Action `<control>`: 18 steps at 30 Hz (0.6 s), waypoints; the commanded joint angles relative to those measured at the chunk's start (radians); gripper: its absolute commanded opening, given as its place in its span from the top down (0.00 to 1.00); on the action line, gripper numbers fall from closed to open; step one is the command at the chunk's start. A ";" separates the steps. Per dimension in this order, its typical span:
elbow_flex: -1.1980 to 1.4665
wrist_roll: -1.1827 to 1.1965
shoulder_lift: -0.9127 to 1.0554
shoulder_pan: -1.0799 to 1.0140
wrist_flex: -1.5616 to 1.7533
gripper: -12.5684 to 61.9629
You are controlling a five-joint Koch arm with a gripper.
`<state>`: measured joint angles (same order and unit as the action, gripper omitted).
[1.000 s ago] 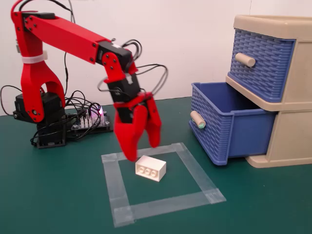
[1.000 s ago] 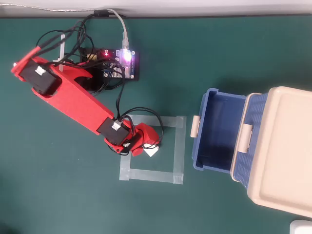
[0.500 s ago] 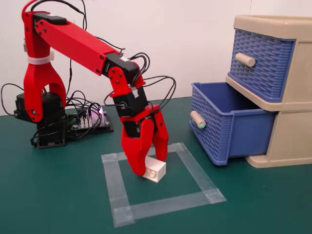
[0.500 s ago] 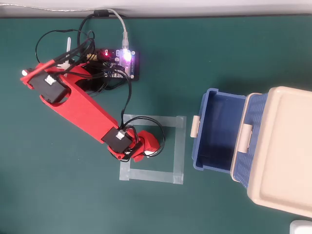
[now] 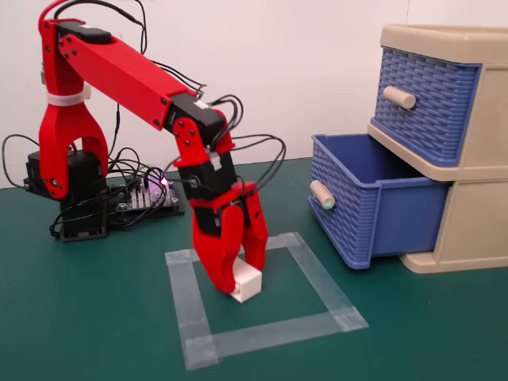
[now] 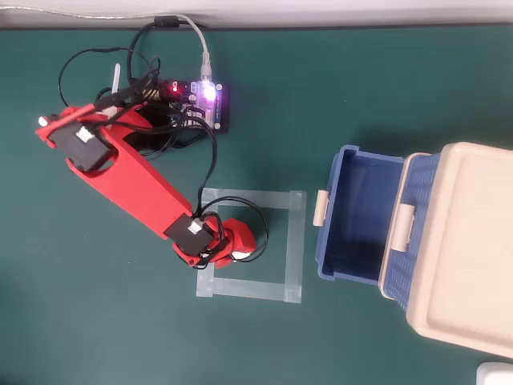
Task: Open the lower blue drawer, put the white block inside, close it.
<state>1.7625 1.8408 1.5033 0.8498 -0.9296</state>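
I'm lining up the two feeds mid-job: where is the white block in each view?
Fixed view: the white block sits low and centre on the green mat, between the red gripper's fingers.
Overhead view: only a sliver of it shows, left of centre, under the gripper.
Shared landmark: the tape square surrounds it in both, left of the open lower blue drawer.

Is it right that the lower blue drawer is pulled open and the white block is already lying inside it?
Not quite. The lower blue drawer is pulled open, but the overhead view shows it empty. In the fixed view the white block sits on the mat inside the taped square, with the tool down around it.
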 commanded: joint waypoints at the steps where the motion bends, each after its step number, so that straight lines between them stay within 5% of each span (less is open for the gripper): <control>1: -0.097 0.012 0.146 -0.008 -0.074 0.94; 7: -0.413 0.477 0.224 0.063 -0.206 0.94; 12: -0.730 0.969 0.043 0.339 -0.207 0.94; 18: -0.986 1.109 -0.202 0.443 -0.213 0.94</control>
<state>0.8437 2.9038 1.2993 1.2671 -1.1382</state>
